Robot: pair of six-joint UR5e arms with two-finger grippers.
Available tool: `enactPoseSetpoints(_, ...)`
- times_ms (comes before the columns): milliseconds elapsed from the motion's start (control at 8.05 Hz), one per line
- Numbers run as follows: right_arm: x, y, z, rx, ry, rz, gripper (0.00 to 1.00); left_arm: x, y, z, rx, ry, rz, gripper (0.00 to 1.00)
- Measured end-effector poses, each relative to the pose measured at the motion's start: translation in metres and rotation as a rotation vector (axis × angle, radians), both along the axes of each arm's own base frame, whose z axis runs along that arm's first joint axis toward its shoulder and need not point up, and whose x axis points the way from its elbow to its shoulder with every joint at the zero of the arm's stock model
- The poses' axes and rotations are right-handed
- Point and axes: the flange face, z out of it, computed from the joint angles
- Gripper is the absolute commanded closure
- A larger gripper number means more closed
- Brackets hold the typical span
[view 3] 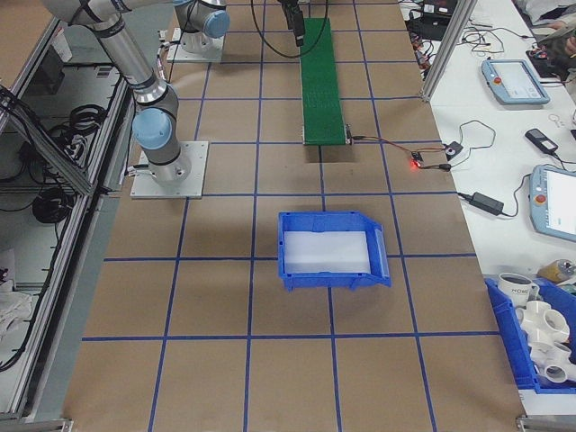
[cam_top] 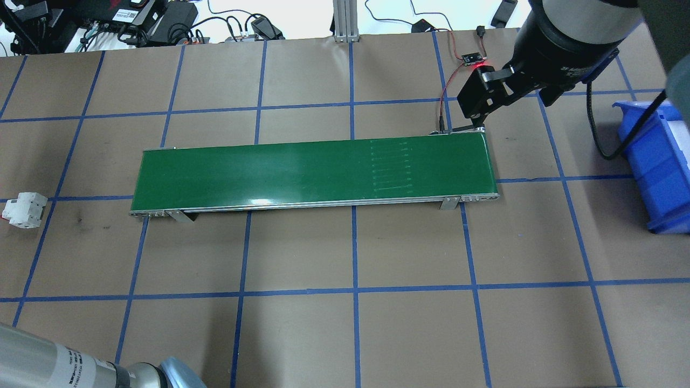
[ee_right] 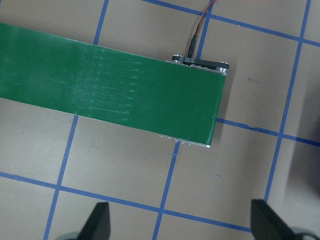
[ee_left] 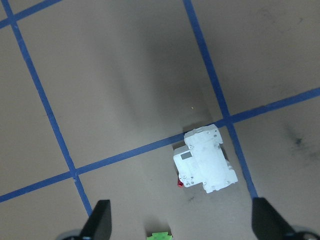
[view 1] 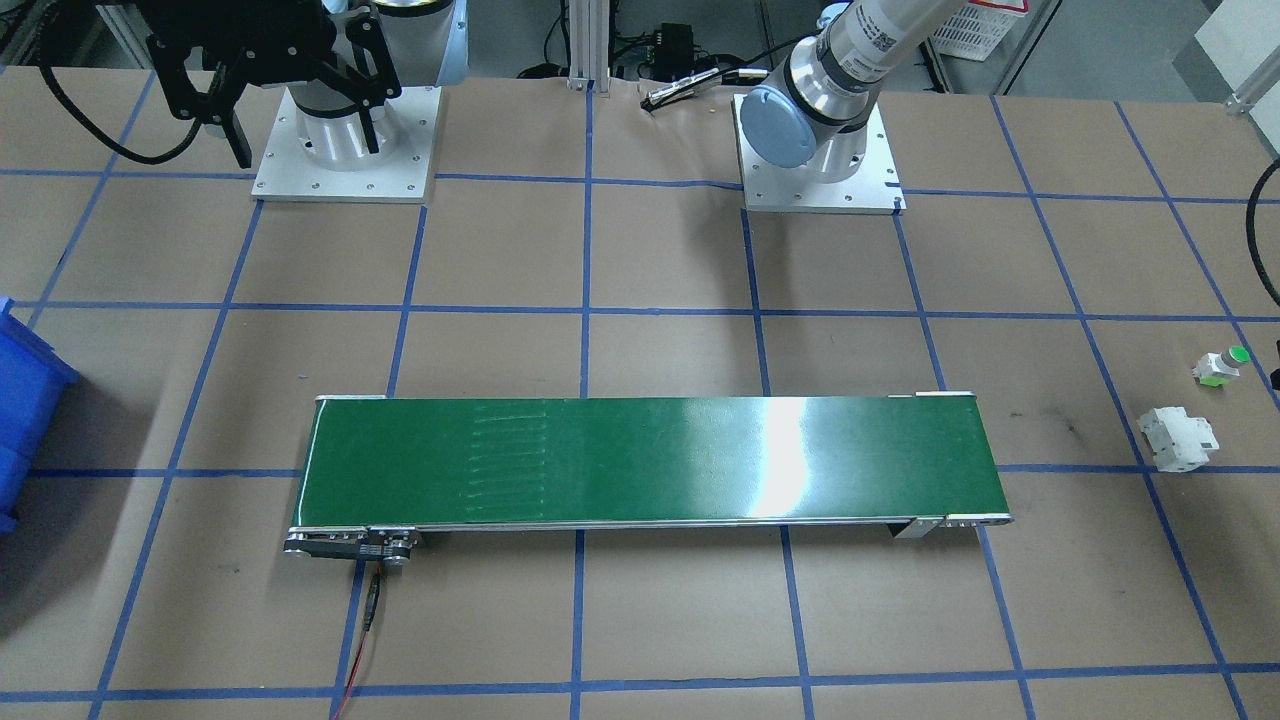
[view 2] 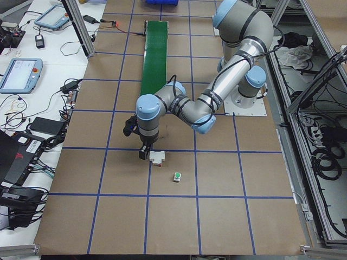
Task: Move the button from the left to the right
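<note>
The button (view 1: 1222,366), green cap on a white body, lies on the paper at the table's left end, next to a white breaker (view 1: 1180,438). In the exterior left view my left gripper (view 2: 144,151) hovers over the breaker (view 2: 158,158), with the button (view 2: 177,177) a little nearer the camera. The left wrist view shows my left gripper (ee_left: 182,227) open, the breaker (ee_left: 205,160) ahead of it and only the button's green edge (ee_left: 159,235) at the bottom. My right gripper (ee_right: 182,225) is open and empty above the conveyor's right end (ee_right: 200,110).
A long green conveyor belt (cam_top: 312,170) crosses the table's middle, with a red-black cable (cam_top: 444,99) at its right end. A blue bin (cam_top: 657,161) sits on the right side. Blue tape lines grid the brown paper.
</note>
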Motion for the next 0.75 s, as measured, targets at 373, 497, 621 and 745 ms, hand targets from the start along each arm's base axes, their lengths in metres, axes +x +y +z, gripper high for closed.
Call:
enactPoseSetpoints(373, 0.0, 0.0, 0.0, 0.0, 0.0, -0.001, 0.0, 0.044, 0.014, -0.063, 0.04, 0.044, 0.033, 0.0)
enactPoseSetpoints(497, 0.0, 0.0, 0.0, 0.0, 0.0, -0.001, 0.0, 0.059, 0.027, -0.078, 0.054, 0.06, 0.049, 0.0)
enactPoseSetpoints(621, 0.0, 0.0, 0.0, 0.0, 0.0, -0.001, 0.0, 0.069, 0.037, -0.089, 0.063, 0.071, 0.058, 0.0)
enactPoseSetpoints(745, 0.0, 0.0, 0.0, 0.001, 0.0, -0.002, 0.0, 0.076, 0.046, -0.1, 0.073, 0.085, 0.068, 0.0)
